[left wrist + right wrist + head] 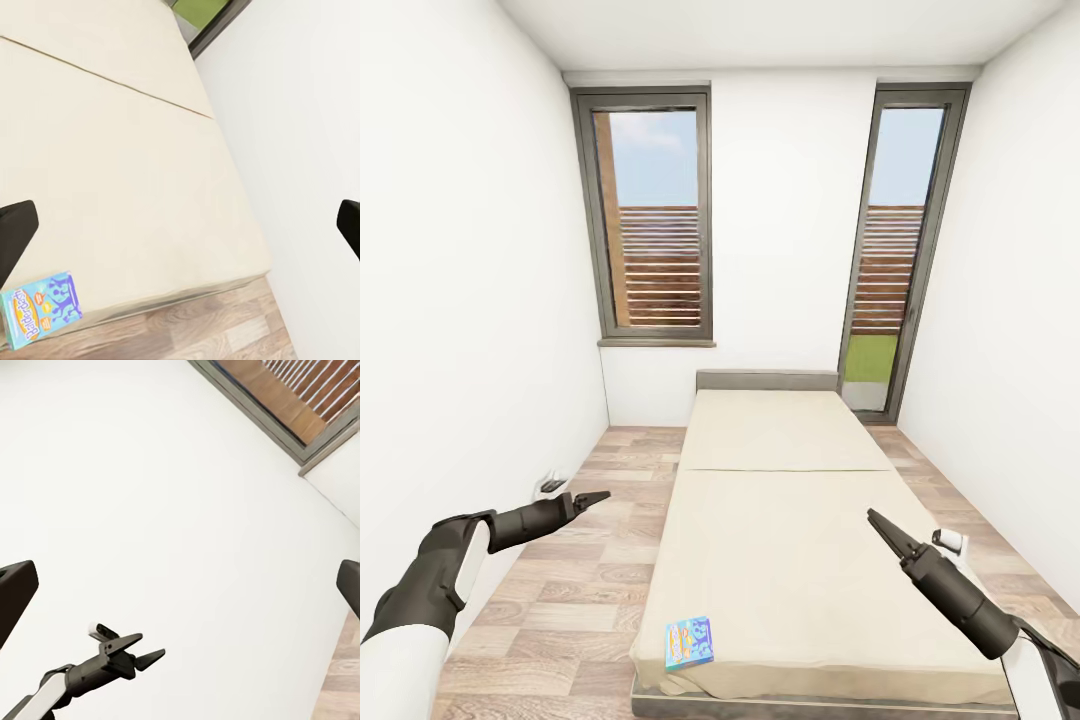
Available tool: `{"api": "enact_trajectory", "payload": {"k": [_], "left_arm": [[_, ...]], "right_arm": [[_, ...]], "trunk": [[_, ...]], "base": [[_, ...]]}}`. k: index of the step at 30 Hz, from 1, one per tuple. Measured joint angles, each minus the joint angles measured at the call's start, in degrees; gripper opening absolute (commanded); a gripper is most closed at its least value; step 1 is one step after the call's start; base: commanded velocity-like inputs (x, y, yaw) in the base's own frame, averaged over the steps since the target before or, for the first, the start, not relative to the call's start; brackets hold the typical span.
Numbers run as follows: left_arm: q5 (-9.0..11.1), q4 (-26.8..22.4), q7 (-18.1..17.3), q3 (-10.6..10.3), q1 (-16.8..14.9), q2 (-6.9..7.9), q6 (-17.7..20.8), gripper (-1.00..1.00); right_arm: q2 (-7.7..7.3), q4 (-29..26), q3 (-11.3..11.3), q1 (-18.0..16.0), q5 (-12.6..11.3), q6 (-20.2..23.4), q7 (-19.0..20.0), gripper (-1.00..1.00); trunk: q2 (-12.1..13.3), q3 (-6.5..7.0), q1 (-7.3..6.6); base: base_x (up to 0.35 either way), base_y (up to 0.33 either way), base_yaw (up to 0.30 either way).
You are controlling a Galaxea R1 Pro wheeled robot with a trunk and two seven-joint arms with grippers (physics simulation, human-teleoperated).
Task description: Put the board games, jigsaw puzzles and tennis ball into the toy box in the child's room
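Facing the bed [790,520] at frame centre, I hold my left pincer [592,498] and right pincer [880,527] open and empty, one board game [689,641] lying at the mattress's lower-left corner.

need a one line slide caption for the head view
Both arms raised over a plain beige bed, one small blue cartoon-print board game lying near its foot corner, two tall windows behind.

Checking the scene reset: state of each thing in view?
board game: lying flat at the bed's near corner, untouched
bed: otherwise bare mattress
left gripper: open, empty, over the floor
right gripper: open, empty, over the bed
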Motion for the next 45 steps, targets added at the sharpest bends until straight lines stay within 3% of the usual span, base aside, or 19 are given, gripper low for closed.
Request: {"api": "enact_trajectory", "payload": {"k": [15, 23, 30, 39, 45], "left_arm": [[-0.01, 0.0, 0.37, 0.0, 0.0, 0.01, 0.04, 1.0], [0.01, 0.02, 0.38, 0.07, 0.03, 0.0, 0.22, 1.0], [0.04, -0.09, 0.25, 0.09, 0.03, 0.09, 0.65, 1.0], [0.11, -1.18, 0.1, 0.2, 0.03, 1.17, 4.83, 1.0], [0.29, -1.48, 0.09, 0.28, 0.03, 2.1, 6.52, 1.0]], "right_arm": [[0.04, -0.02, 0.21, 0.01, -0.14, 0.18, -3.11, 1.0], [0.02, -0.09, 0.26, -0.01, -0.29, 0.28, -5.76, 1.0], [0.01, -0.02, 0.32, -0.09, -0.36, 0.81, -7.69, 1.0], [-0.09, -0.01, 0.37, -0.29, -0.77, 1.1, -12.16, 1.0], [-0.09, -0.01, 0.37, -0.3, -0.87, 1.14, -12.56, 1.0]], "trunk": [[0.0, 0.0, 0.0], [-3.13, -1.35, 1.75], [-3.14, -1.51, 1.75], [-3.13, -1.96, 1.75], [-5.53, -3.1, 3.06]], "base": [[0.0, 0.0, 0.0], [0.0, 0.0, 0.0], [0.0, 0.0, 0.0], [0.0, 0.0, 0.0], [0.0, 0.0, 0.0]]}}
